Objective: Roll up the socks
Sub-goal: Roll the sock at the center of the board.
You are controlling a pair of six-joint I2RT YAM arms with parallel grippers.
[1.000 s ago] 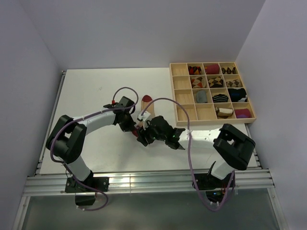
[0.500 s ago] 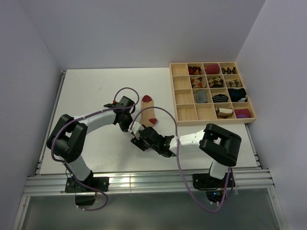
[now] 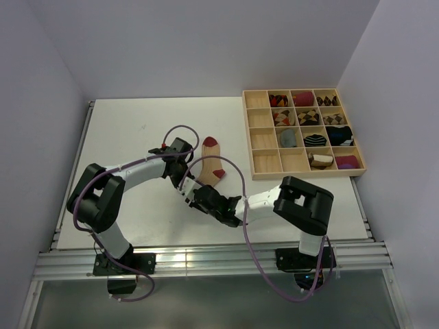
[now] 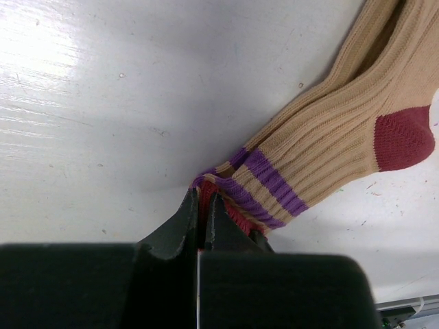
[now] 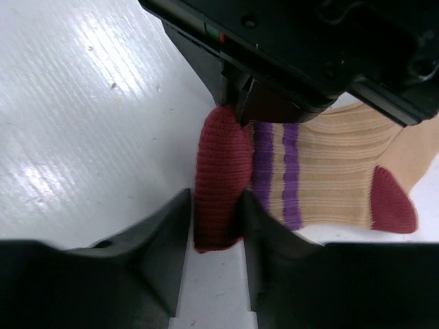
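Observation:
Two beige socks (image 3: 212, 168) with dark-red toes and heels lie stacked flat on the white table, toes pointing away. In the left wrist view the socks show purple stripes, and my left gripper (image 4: 203, 200) is shut on the edge of their cuffs. The left gripper (image 3: 184, 179) sits at the socks' near end. My right gripper (image 3: 195, 199) comes in from the right side. Its jaws (image 5: 216, 212) press on both sides of the folded red cuff band (image 5: 219, 164), just below the left gripper's fingertips (image 5: 241, 110).
A wooden compartment tray (image 3: 247, 137) stands at the right back, holding several rolled sock bundles. Both forearms and their cables cross the table's middle. The table's near edge (image 3: 206, 241) runs close behind the right arm.
The right arm has come down and turned at the socks' cuffs. Its jaws have narrowed onto the red band. The left gripper has kept its hold and place.

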